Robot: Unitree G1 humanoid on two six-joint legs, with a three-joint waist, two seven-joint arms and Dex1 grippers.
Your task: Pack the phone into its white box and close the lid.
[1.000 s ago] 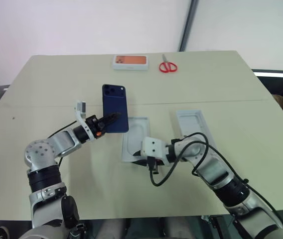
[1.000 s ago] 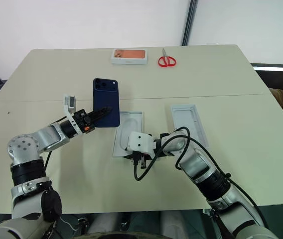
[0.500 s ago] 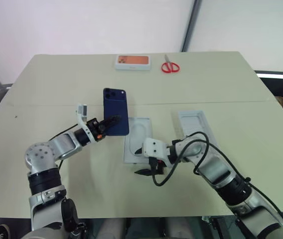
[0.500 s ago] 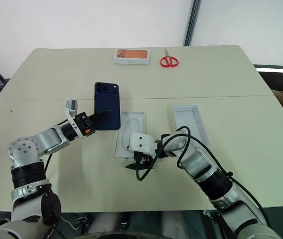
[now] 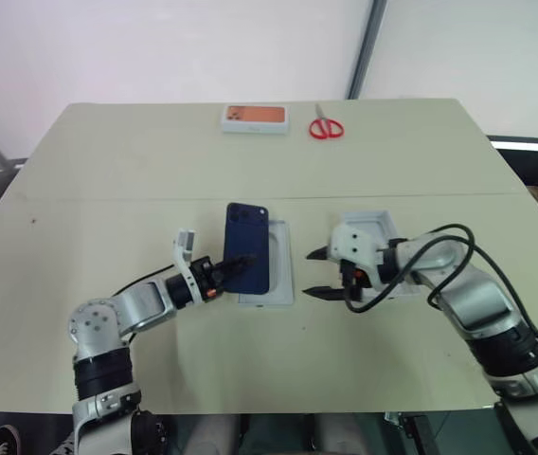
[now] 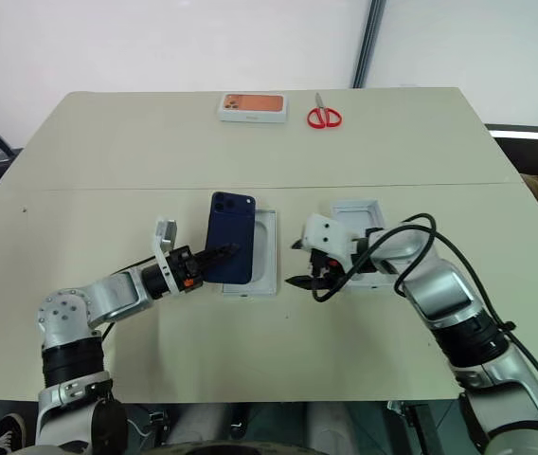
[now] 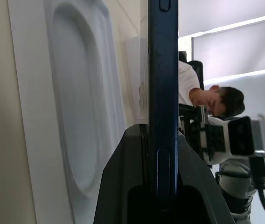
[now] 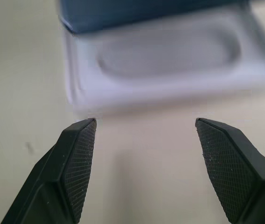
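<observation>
The dark navy phone (image 5: 248,258) is held roughly flat, with my left gripper (image 5: 240,262) shut on its lower part. It is over the left side of the white box (image 5: 281,268), a shallow tray with an oval recess; whether they touch I cannot tell. The left wrist view shows the phone (image 7: 163,70) edge-on beside the tray (image 7: 76,107). My right gripper (image 5: 317,273) is open and empty, just right of the box, facing it (image 8: 165,60). The lid (image 5: 379,224) lies hollow side up behind my right hand, partly hidden by it.
A white box with an orange phone picture (image 5: 254,118) and red scissors (image 5: 326,127) lie at the table's far edge. A black cable (image 5: 439,237) loops over my right arm. A person (image 7: 207,95) shows in the background of the left wrist view.
My left gripper brought the phone down and to the right, over the box. My right gripper opened and moved right, from the box's near end to beside the lid.
</observation>
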